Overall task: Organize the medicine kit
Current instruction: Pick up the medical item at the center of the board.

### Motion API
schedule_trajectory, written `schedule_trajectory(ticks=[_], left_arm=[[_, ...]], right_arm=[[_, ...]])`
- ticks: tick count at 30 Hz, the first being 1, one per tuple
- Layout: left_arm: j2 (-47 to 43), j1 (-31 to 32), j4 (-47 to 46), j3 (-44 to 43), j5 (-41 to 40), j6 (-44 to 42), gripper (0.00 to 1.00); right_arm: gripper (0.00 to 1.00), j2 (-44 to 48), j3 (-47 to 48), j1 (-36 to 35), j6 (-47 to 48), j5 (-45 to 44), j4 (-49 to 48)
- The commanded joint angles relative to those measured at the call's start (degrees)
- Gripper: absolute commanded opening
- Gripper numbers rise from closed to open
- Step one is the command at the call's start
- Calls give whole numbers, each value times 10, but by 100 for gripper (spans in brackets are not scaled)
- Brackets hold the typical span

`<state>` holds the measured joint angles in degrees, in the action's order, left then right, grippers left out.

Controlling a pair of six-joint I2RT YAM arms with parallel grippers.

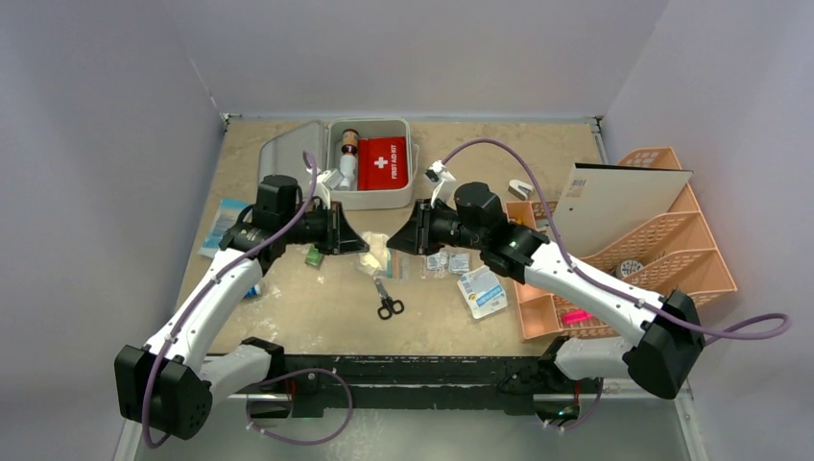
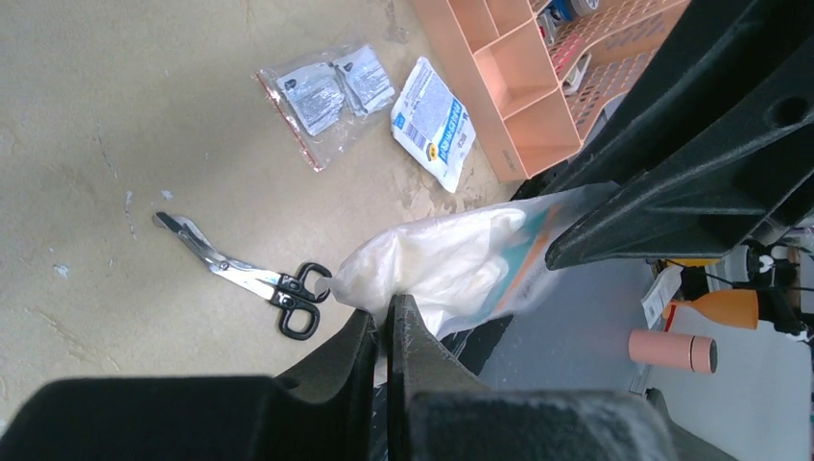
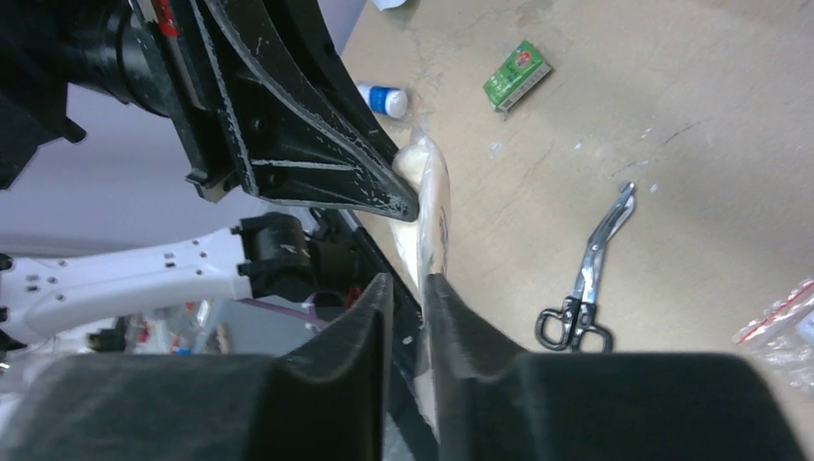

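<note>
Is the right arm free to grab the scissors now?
Probably not yet: the right hand is closing on the plastic packet that the left hand grips. The scissors lie uncovered.

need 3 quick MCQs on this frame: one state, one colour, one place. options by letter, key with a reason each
1. The clear bag is:
A. lying loose
B. pinched by the left gripper and the right gripper
C. pinched by one gripper only

2. The handles of the scissors are:
A. red
B. green
C. black

3. The red pouch lies:
A. beside the scissors
B. in the right gripper
C. in the open medicine kit

Answers:
1 C: only the left wrist view shows its own fingers closed on the bag, with the other gripper at the bag's far end.
2 C: both handle loops are black against the tan table.
3 C: the top view shows the pouch inside the kit's base, with the lid swung open.
</note>
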<state>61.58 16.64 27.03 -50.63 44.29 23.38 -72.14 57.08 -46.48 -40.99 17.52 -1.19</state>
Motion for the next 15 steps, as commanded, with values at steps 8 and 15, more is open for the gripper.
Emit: schedule_trajectory(ticks=[8, 15], left_arm=[[-3, 1, 36, -60, -147, 6, 33], [8, -2, 99, -70, -244, -21, 65]], right_arm=[[0, -41, 94, 0, 82, -78, 80], [0, -108, 210, 0, 238, -150, 146]])
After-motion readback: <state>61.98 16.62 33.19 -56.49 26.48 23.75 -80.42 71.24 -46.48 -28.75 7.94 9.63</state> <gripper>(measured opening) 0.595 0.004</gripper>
